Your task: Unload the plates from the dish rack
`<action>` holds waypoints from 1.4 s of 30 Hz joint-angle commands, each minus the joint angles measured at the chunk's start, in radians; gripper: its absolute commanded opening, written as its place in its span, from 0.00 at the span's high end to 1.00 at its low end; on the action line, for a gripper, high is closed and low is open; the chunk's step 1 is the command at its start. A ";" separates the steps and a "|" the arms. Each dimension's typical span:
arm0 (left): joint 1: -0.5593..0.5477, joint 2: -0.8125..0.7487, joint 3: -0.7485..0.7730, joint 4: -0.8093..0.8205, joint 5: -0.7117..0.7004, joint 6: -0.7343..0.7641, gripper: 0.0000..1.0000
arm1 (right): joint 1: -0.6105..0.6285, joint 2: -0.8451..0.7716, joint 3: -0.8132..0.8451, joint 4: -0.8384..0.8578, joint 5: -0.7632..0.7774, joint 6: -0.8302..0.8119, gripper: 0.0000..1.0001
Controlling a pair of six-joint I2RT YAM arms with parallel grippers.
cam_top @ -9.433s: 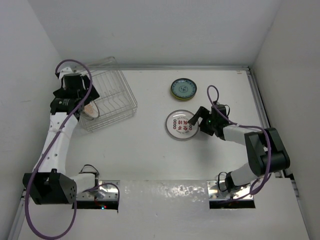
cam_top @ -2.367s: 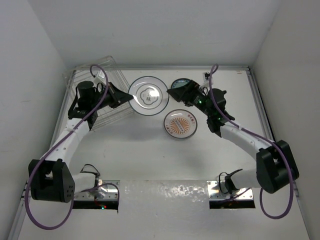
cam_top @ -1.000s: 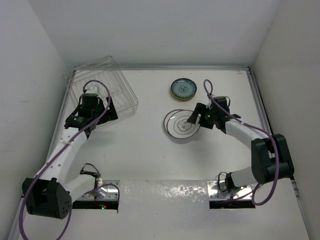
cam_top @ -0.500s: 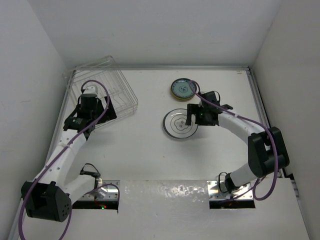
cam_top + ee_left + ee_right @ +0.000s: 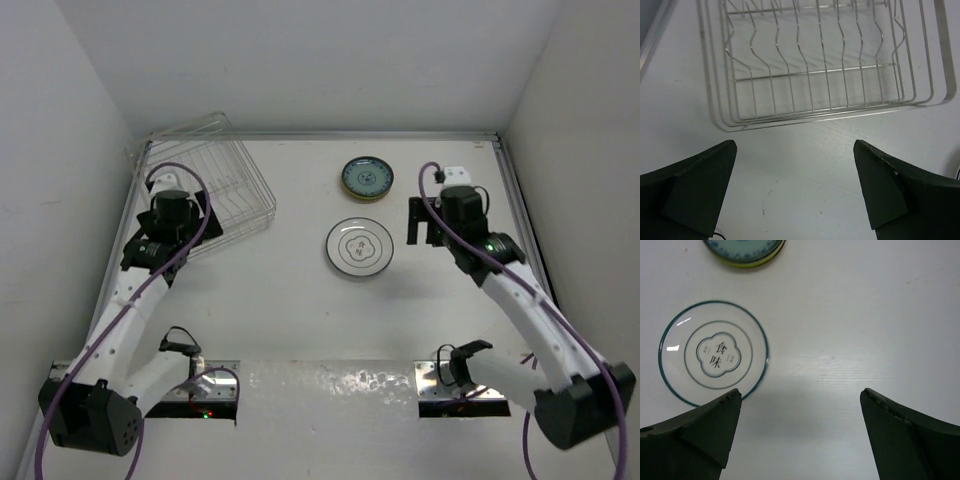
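The white plate with a dark rim [image 5: 714, 354] lies flat on the table [image 5: 280, 300], near the teal-patterned plate [image 5: 366, 177] beyond it; whether another lies beneath is hard to tell. The dish rack [image 5: 815, 75] sits in the far left corner. The right gripper [image 5: 800, 395] hangs spread wide beside the white plate, the left gripper [image 5: 795, 150] likewise spread at the rack's near edge

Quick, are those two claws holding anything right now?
Left gripper: open, holding nothing.
Right gripper: open, holding nothing.
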 commanded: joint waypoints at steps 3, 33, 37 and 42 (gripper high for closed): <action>0.006 -0.119 0.026 0.001 -0.149 -0.044 0.00 | 0.001 -0.188 -0.021 -0.155 0.264 -0.090 0.01; 0.003 -0.345 -0.060 0.029 -0.082 -0.047 0.00 | 0.003 -0.593 -0.089 -0.281 0.193 -0.096 0.01; 0.003 -0.345 -0.060 0.030 -0.080 -0.047 0.00 | 0.004 -0.579 -0.089 -0.280 0.179 -0.096 0.01; 0.003 -0.349 -0.060 0.032 -0.079 -0.047 0.00 | 0.003 -0.573 -0.095 -0.277 0.179 -0.090 0.01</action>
